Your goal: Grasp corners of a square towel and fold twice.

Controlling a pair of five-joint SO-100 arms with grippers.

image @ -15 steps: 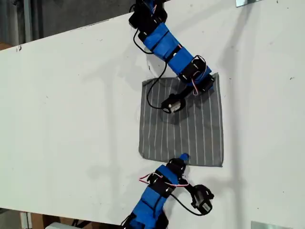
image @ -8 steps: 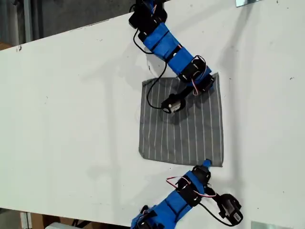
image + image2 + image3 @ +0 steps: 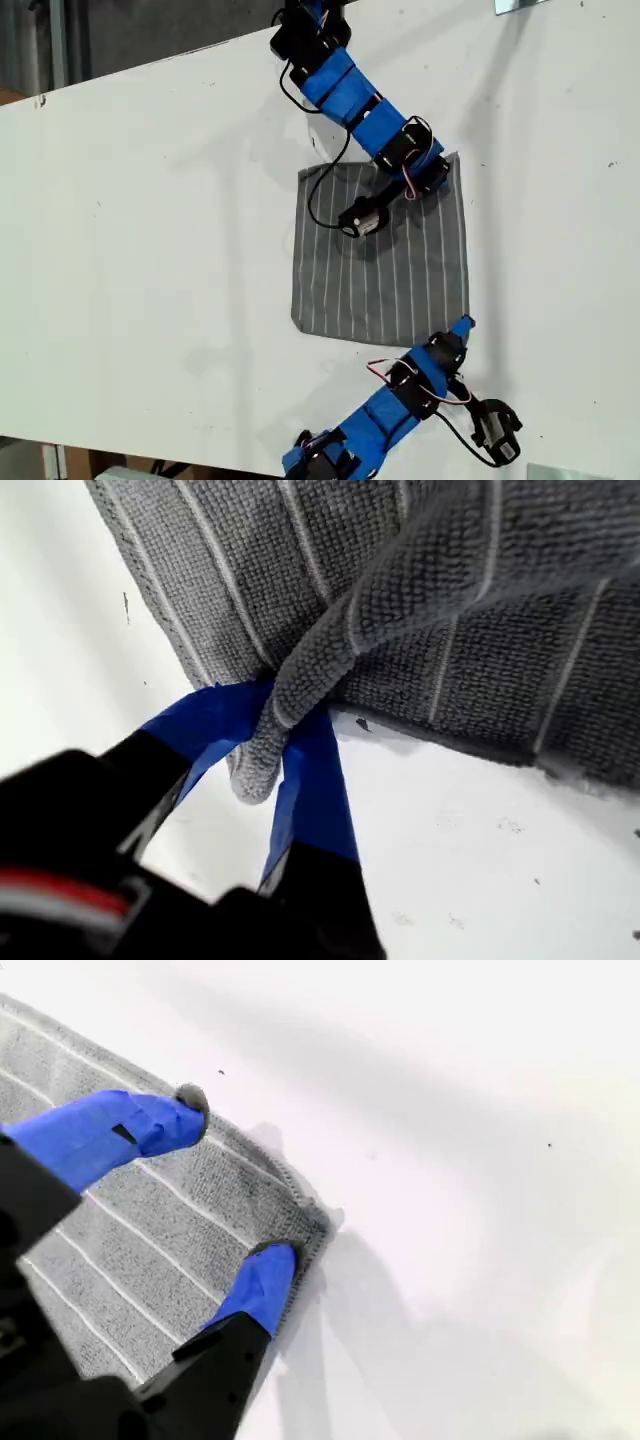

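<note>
— Where is the towel (image 3: 383, 255) lying?

— It is lying flat on the white table (image 3: 150, 200), between the two arms in the exterior view, stripes running up and down that view.

— What is my first gripper (image 3: 275, 745) doing?

— It is pinching one of the corners (image 3: 262, 748). In the first wrist view the blue jaws are closed on a bunched, lifted fold of grey cloth, and the rest of the towel is spreading away beyond them. In the exterior view this is the upper arm, its tip sitting at the towel's upper right corner.

— And my second gripper (image 3: 225, 1190)?

— Its jaws are standing apart, straddling another corner (image 3: 310, 1222). One fingertip is resting near the cloth's edge, the other is over the striped surface. In the exterior view it (image 3: 462, 327) is sitting at the towel's lower right corner.
</note>
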